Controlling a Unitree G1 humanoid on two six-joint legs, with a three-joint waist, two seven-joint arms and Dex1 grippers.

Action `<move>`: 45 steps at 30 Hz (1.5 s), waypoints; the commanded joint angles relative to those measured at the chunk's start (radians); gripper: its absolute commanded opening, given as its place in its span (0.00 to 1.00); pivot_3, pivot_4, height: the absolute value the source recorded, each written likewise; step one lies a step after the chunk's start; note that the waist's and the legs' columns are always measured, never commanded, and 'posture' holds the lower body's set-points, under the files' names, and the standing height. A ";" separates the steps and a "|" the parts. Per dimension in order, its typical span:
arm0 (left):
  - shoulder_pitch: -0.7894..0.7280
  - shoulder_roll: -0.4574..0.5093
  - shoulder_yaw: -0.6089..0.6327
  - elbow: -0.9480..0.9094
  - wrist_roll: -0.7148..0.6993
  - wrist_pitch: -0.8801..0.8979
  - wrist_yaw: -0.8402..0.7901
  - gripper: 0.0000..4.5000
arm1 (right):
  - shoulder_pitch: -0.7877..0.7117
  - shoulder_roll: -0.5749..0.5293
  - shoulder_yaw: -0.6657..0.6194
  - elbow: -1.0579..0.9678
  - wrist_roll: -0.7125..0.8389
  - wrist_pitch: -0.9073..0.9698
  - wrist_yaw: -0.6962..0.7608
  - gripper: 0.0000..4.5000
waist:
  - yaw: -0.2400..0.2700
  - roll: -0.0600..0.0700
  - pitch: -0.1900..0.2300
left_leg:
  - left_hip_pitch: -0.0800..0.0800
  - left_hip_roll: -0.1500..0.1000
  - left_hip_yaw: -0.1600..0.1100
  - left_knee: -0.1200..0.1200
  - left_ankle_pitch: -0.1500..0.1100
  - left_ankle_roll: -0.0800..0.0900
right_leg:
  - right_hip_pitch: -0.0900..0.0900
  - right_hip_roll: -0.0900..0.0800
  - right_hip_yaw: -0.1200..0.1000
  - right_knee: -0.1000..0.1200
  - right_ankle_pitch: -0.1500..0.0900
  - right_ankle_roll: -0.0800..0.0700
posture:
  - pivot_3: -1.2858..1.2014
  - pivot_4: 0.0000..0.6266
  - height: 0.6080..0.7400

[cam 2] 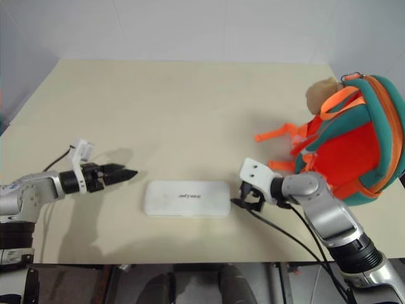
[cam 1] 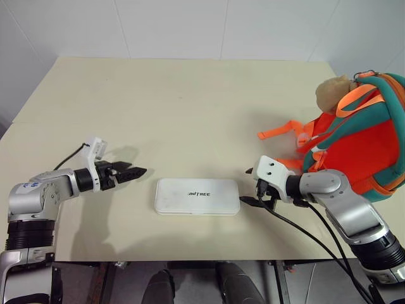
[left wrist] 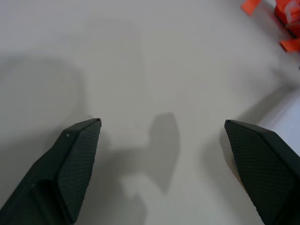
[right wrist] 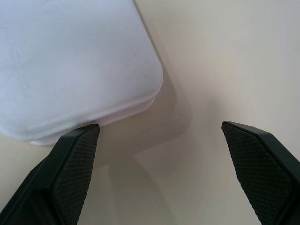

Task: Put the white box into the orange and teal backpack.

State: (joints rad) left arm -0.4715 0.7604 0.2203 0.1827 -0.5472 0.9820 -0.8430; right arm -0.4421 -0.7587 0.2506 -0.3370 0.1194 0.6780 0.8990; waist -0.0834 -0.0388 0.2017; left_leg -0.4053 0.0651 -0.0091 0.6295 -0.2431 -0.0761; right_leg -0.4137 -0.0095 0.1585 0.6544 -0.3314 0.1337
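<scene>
The white box (cam 1: 197, 196) lies flat near the table's front edge, its dark lettering facing up. The orange and teal backpack (cam 1: 361, 145) stands at the right edge, orange straps (cam 1: 281, 133) trailing toward the middle. My left gripper (cam 1: 139, 171) hovers open just left of the box, a small gap away, nothing between its fingers (left wrist: 75, 168). My right gripper (cam 1: 249, 185) is open at the box's right end, with one corner of the box (right wrist: 70, 65) close in front of its left finger (right wrist: 70, 168). It holds nothing.
A tan plush toy (cam 1: 332, 92) sits on top of the backpack. The cream table (cam 1: 190, 101) stretches bare back to the white wall. Black cables (cam 1: 304, 234) run along my right arm past the table's front edge.
</scene>
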 commanded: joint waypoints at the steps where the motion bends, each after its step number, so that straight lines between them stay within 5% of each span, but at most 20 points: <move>1: 0.000 0.013 0.026 -0.032 -0.068 0.149 0.003 1.00 | -0.007 0.004 -0.008 -0.007 -0.001 -0.011 -0.005 0.99 | 0.001 0.000 0.000 | 0.000 0.000 0.000 0.000 0.000 0.000 | 0.000 0.000 0.000 0.000 0.000 0.000 | 0.52 0.24 1.00; 13: 0.001 0.031 0.071 0.036 -0.230 0.451 -0.061 1.00 | -0.005 0.013 -0.002 0.006 0.001 -0.015 -0.004 0.99 | 0.000 0.000 0.000 | 0.001 0.000 0.000 0.000 0.000 0.000 | 0.001 0.000 0.000 0.000 0.000 0.000 | 0.52 0.24 1.00; 45: -0.065 -0.123 0.007 0.086 -0.281 0.505 -0.048 1.00 | 0.000 0.018 -0.003 0.001 -0.005 -0.006 -0.005 0.99 | 0.006 -0.001 -0.001 | 0.001 -0.001 -0.002 0.001 0.001 -0.001 | 0.002 0.000 -0.001 0.000 0.000 0.000 | 0.52 0.24 1.00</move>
State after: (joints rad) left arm -0.5451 0.6423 0.2485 0.2869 -0.8098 1.4529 -0.8895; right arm -0.4415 -0.7425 0.2574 -0.3097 0.1119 0.6777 0.8987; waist -0.0778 -0.0397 0.2010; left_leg -0.4045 0.0642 -0.0113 0.6300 -0.2425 -0.0771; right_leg -0.4120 -0.0097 0.1576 0.6544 -0.3312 0.1337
